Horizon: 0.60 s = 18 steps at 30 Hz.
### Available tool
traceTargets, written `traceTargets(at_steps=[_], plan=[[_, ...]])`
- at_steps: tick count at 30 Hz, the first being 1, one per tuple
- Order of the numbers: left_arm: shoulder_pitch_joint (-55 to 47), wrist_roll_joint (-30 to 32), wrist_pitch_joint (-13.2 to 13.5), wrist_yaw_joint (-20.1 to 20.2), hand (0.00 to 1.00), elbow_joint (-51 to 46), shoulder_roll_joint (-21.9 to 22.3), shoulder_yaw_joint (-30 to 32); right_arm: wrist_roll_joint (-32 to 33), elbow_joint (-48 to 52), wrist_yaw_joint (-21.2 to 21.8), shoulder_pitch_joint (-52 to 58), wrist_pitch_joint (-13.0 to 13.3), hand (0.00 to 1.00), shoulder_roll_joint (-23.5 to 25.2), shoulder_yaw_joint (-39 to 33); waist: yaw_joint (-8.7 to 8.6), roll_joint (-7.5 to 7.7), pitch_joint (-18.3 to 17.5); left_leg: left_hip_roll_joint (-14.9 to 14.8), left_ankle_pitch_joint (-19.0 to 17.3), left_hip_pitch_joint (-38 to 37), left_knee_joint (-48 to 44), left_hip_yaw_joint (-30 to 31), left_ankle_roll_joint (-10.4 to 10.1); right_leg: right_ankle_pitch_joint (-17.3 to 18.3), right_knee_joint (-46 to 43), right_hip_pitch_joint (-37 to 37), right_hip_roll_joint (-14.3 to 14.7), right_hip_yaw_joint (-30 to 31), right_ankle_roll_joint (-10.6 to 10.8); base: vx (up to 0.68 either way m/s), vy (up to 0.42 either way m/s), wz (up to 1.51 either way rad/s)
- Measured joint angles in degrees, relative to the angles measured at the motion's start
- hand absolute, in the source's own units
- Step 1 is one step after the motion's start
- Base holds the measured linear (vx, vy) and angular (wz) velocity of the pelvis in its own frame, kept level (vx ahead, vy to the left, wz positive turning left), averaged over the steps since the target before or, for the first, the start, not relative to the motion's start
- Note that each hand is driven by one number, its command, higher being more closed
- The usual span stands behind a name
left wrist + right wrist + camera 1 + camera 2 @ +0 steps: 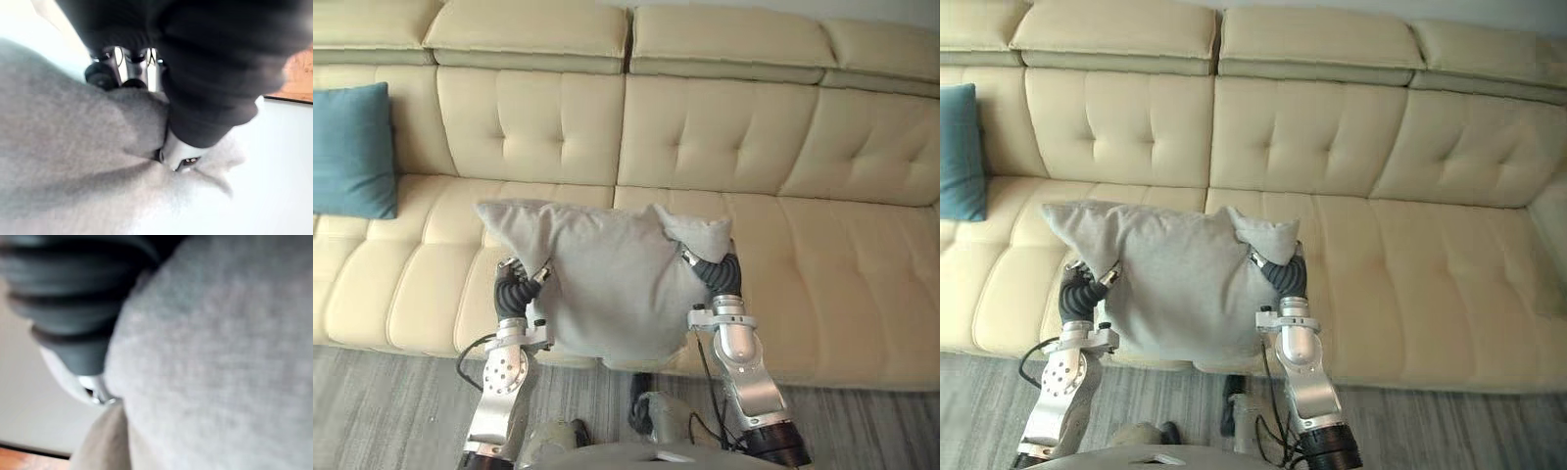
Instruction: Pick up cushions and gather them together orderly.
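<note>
A grey cushion [607, 284] hangs above the front edge of the cream sofa [832, 274], held between my two hands. My left hand [516, 284] is at its left side. In the left wrist view its fingers [120, 68] and thumb press into a fold of the grey cloth [73, 147] and pinch it. My right hand [717, 269] is pressed against the cushion's right side, under its upper right corner. In the right wrist view the cushion [220, 357] fills most of the picture. A teal cushion [352, 147] leans upright against the sofa's backrest at the far left.
The sofa's seat stretches wide to the right of the grey cushion and between it and the teal one. A grey striped floor [391, 411] runs along the sofa's front.
</note>
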State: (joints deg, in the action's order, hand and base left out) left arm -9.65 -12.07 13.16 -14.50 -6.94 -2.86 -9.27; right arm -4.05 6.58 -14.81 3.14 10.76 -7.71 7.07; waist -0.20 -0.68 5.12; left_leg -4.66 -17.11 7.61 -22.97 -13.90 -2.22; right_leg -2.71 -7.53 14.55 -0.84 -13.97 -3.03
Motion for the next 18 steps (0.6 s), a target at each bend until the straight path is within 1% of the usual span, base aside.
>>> traceTargets(at_steps=[1,2,3,4,5,6,7,8,9,10,11,14,16,17,18], plan=[[0.2,0.0,0.0,0.6,1.00,0.0,0.1,-0.5,0.4,1.6,0.0,0.9,0.0,1.00,0.4,-0.9,0.34,-0.02,0.0,-1.2,-0.4,0.8,-2.2,-0.1,-0.5,0.0,0.2,-0.8,0.0,0.0,0.0,0.16,0.056,0.21],[0.2,0.0,0.0,1.1,1.00,-0.1,0.2,-0.5,0.4,2.9,0.0,1.6,0.0,1.00,0.4,-1.0,0.43,-0.05,0.1,-2.4,0.4,1.7,-3.8,-0.1,-1.0,0.2,0.1,-1.3,0.0,-0.1,0.1,0.13,0.070,0.17],[-0.1,-0.1,0.0,1.2,1.00,-0.2,1.2,-0.3,0.4,6.2,0.0,3.3,0.0,1.00,0.3,-0.9,0.58,-0.24,0.3,-3.1,2.2,2.7,-9.5,-0.3,-1.6,0.9,0.1,-2.8,0.3,-0.7,0.7,0.09,0.064,0.14],[-0.8,-0.1,0.0,1.2,1.00,-0.5,1.5,-0.2,0.4,8.8,0.2,4.6,0.0,1.00,0.3,-0.6,0.56,-0.46,0.4,-3.9,3.0,4.2,-14.9,-0.6,-1.9,1.4,0.5,-4.5,-0.1,-0.6,1.4,0.09,0.198,0.09],[-1.4,-0.1,0.0,1.3,1.00,-1.5,1.8,0.2,0.4,11.8,0.6,5.6,0.2,1.00,0.5,-0.4,1.03,-0.09,0.7,-4.5,4.0,7.5,-21.4,-0.4,-0.5,1.8,0.5,-5.6,-1.7,-0.1,1.8,0.05,0.172,0.01],[-1.6,-0.1,0.0,1.4,1.00,-2.0,1.8,0.1,0.4,12.5,0.6,5.8,0.2,1.00,0.6,-0.4,1.25,-0.08,0.7,-4.6,2.9,7.9,-21.6,-0.4,0.3,2.0,0.3,-5.6,-2.0,0.2,1.9,0.02,0.263,-0.23],[-2.6,-0.1,0.0,1.7,1.00,-4.5,2.0,-0.1,0.4,14.7,0.6,5.7,0.5,1.00,0.6,-0.5,1.86,-0.36,0.7,-5.5,-0.2,8.2,-16.5,0.4,1.7,3.0,-1.4,-4.6,-2.4,1.8,3.2,-0.01,0.217,-0.51],[-3.6,-0.1,0.4,1.9,1.00,-6.6,2.9,-0.2,0.4,15.9,0.6,5.6,1.2,1.00,0.4,-0.5,2.43,-2.46,0.0,-6.7,1.4,7.0,-5.3,4.1,-1.2,4.0,-3.6,-2.4,-1.2,2.8,4.8,-0.01,0.217,-0.56],[-3.5,-0.1,0.6,2.0,1.00,-6.6,2.9,-0.1,0.4,15.8,0.6,5.6,1.3,1.00,0.5,-0.5,2.65,-2.42,0.0,-6.2,0.8,6.7,-4.7,4.5,-1.2,4.1,-3.9,-2.1,-1.2,3.4,5.1,-0.01,0.200,-0.45],[-3.4,-0.1,0.6,2.0,1.00,-6.5,2.3,0.0,0.4,15.5,0.7,6.2,1.2,1.00,1.8,-0.4,2.78,-1.57,-0.1,-5.0,1.7,6.2,-3.1,3.5,-0.7,3.7,-3.4,-2.1,-2.1,4.4,4.8,0.03,0.163,-0.12],[-3.5,-0.1,0.6,2.0,1.00,-6.5,1.8,0.0,0.4,15.5,1.0,7.2,1.2,1.00,3.3,-0.5,2.43,-0.58,-0.4,-3.1,2.7,5.5,-1.2,2.8,0.3,3.3,-2.4,-2.3,-3.7,4.6,5.3,0.05,0.222,-0.03],[-4.9,-0.2,0.7,2.1,1.00,-6.6,1.7,0.0,0.4,15.4,1.9,7.6,1.2,1.00,3.8,-0.4,2.38,-0.28,-0.5,-1.3,3.1,3.6,0.6,1.1,0.9,2.1,-1.3,-2.9,-5.1,6.1,7.0,0.04,0.149,-0.11],[-5.7,-0.4,0.7,2.3,1.00,-6.6,1.6,-0.1,0.4,14.8,2.1,7.7,1.2,1.00,3.9,-0.5,2.32,0.24,-0.9,-0.8,3.6,3.1,2.2,0.3,1.1,1.2,0.4,-2.9,-5.1,7.2,7.1,0.03,0.039,-0.26],[-6.0,-0.9,0.7,2.3,1.00,-6.1,1.5,-0.6,0.4,14.7,2.1,7.6,1.2,1.00,4.2,-0.6,2.25,0.77,-1.2,-0.6,4.4,3.0,3.6,-0.3,1.0,-0.7,3.1,-3.1,-5.0,7.7,7.3,0.03,-0.015,-0.22],[-5.9,-1.3,0.6,2.3,1.00,-5.5,1.4,-0.9,0.4,14.6,2.1,7.6,1.2,1.00,4.2,-0.6,1.87,0.83,-1.2,-0.5,4.8,3.0,4.3,-0.3,0.9,-1.5,4.7,-3.6,-4.8,7.8,7.2,0.03,-0.035,-0.24]])
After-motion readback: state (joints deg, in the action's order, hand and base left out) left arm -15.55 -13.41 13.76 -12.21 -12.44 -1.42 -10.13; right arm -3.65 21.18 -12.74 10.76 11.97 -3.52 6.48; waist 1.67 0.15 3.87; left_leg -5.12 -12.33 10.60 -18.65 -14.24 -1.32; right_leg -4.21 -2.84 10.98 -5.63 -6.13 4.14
